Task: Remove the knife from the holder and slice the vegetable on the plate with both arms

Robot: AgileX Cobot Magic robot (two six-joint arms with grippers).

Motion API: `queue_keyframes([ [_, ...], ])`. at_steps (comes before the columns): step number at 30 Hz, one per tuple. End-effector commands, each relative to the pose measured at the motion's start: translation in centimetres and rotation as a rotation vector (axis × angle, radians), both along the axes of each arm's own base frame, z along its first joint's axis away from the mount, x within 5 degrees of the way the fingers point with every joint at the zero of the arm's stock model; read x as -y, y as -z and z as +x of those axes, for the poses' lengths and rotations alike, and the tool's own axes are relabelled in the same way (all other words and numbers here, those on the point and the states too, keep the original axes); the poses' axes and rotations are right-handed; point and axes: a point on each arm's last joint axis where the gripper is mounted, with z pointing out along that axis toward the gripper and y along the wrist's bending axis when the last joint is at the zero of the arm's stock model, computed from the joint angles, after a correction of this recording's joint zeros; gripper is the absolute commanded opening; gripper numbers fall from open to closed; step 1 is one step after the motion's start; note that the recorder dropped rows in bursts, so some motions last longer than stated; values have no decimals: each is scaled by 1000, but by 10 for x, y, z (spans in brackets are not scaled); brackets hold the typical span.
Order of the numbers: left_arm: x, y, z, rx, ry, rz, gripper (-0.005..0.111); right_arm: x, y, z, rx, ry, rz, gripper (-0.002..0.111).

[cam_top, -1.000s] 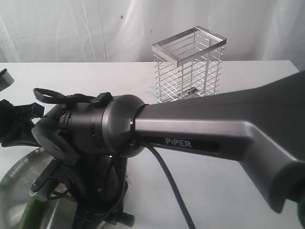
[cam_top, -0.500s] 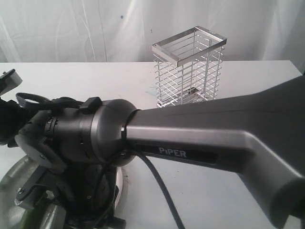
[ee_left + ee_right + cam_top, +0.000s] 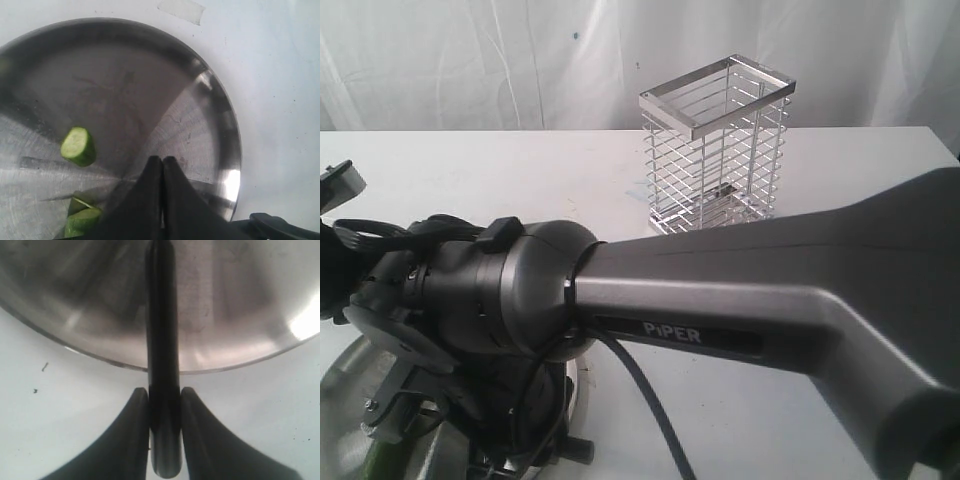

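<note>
In the left wrist view the vegetable lies cut on the shiny plate [image 3: 220, 115]: one short green piece [image 3: 78, 146] stands apart, more pieces [image 3: 82, 220] lie beside my left gripper [image 3: 162, 160]. That gripper is shut and empty, hovering over the plate. My right gripper [image 3: 164, 392] is shut on the black handle of the knife [image 3: 161, 315], which reaches out over the plate [image 3: 225, 300]. In the exterior view the right arm [image 3: 740, 290] crosses to the plate [image 3: 345, 380], hiding the knife. A sliver of green vegetable [image 3: 380, 462] shows. The wire holder [image 3: 715, 150] stands empty.
The holder stands at the back of the white table [image 3: 820, 390], with a white curtain behind it. A strip of tape [image 3: 181, 10] is stuck on the table beyond the plate. The left arm [image 3: 335, 270] sits at the far left edge.
The right arm's wrist has moved to the left and slightly lower over the plate. The left arm at the far left has shifted a little.
</note>
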Motion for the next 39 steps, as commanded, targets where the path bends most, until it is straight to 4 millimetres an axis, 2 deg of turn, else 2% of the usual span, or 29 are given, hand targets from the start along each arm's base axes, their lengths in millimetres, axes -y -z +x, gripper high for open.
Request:
queue_keyframes([
  [1,3,-1,-3,-5,10,-21,1,-1,2,2,7,-4,-10,0],
  [14,0,-1,-6,-25,17,20,1,-2,6,2,-1,-2,-18,0],
  [23,0,7,-30,-51,-22,34,0,-1,6,2,0,-3,-19,0],
  [39,-11,0,-47,-51,52,213,0,-2,8,2,-3,-2,-23,0],
])
